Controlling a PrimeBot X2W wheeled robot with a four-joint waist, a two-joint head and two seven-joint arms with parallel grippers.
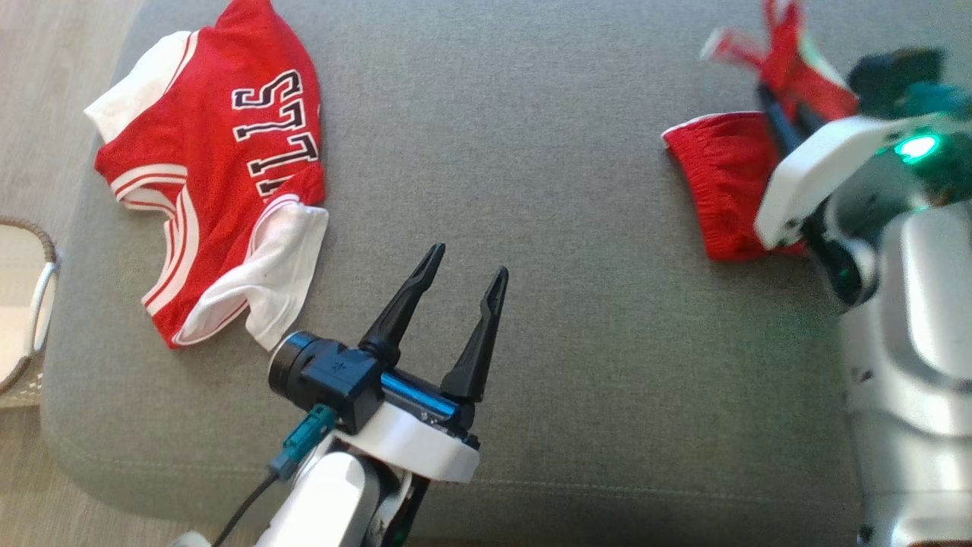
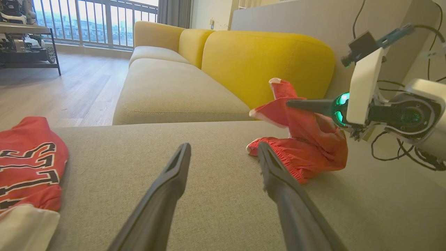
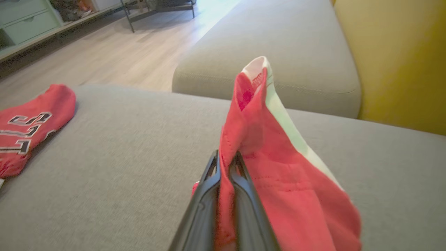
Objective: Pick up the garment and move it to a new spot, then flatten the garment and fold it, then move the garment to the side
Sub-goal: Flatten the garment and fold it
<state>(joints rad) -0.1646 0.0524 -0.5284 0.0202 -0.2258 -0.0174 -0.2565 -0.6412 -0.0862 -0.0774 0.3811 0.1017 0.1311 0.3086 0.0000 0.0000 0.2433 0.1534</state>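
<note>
The garment, a pair of red shorts [image 1: 725,182] with white trim, is partly lifted off the grey cushion [image 1: 531,190] at the right. My right gripper [image 1: 768,97] is shut on a fold of its cloth. In the right wrist view the fingers [image 3: 240,181] pinch the red fabric [image 3: 278,188], which rises to a peak above them. The left wrist view shows the shorts [image 2: 306,146] hanging from that gripper [image 2: 289,102], lower edge resting on the cushion. My left gripper [image 1: 469,260] hovers open over the middle of the cushion, nothing between its fingers [image 2: 174,174].
A red and white jersey [image 1: 220,152] with black lettering lies flat at the cushion's left end. A wicker basket [image 1: 30,304] stands on the wooden floor beyond the left edge. A yellow sofa back [image 2: 264,59] rises behind the cushion.
</note>
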